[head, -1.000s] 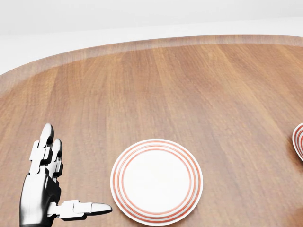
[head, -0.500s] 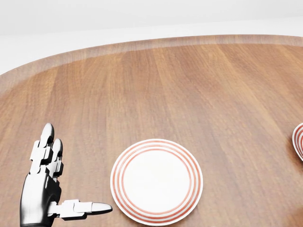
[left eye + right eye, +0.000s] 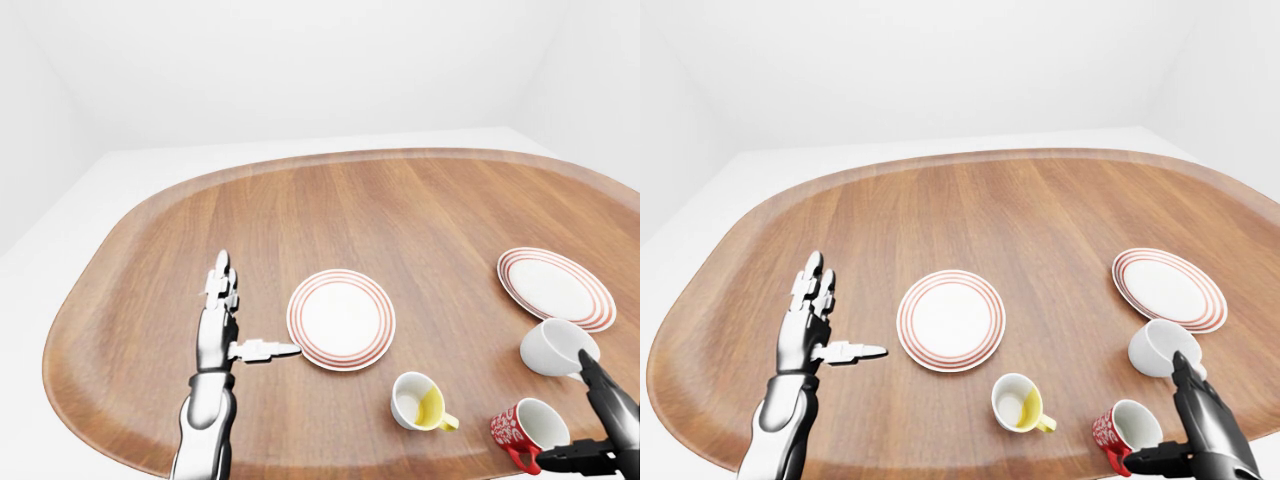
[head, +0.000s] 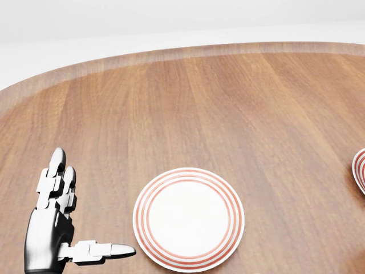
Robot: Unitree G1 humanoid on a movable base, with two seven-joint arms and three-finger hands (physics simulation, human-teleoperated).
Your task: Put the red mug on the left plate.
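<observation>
- We see our left hand (image 3: 222, 325) raised over the wooden table (image 3: 400, 210), fingers (image 3: 219, 285) straight up and thumb stuck out sideways, released and grasping nothing.
- The left plate (image 3: 341, 318), white with red rings, lies just beyond that thumb's tip in the left-eye view, near it but apart, and bare on top.
- Our right hand (image 3: 1205, 435) is dark and sits at the bottom right corner of the right-eye view, partly cut off by the edge.
- Its fingers (image 3: 1190, 395) are spread, with one reaching up and the thumb stretched low towards the left; we read it as released.
- The red mug (image 3: 1122, 428), red with white dots and a white inside, rests on the table just left of the right hand, upright, its open top seen from above.
- The thumb's tip lies at the mug's lower edge; we cannot tell whether it touches.
- A white mug (image 3: 1157, 348) stands upright just above the right hand's raised finger, close to the right plate (image 3: 1169, 288).
- A mug with a yellow inside (image 3: 1018, 403) stands left of the red mug, between the right hand and the left plate.
- The red mug is well apart from the left plate.
</observation>
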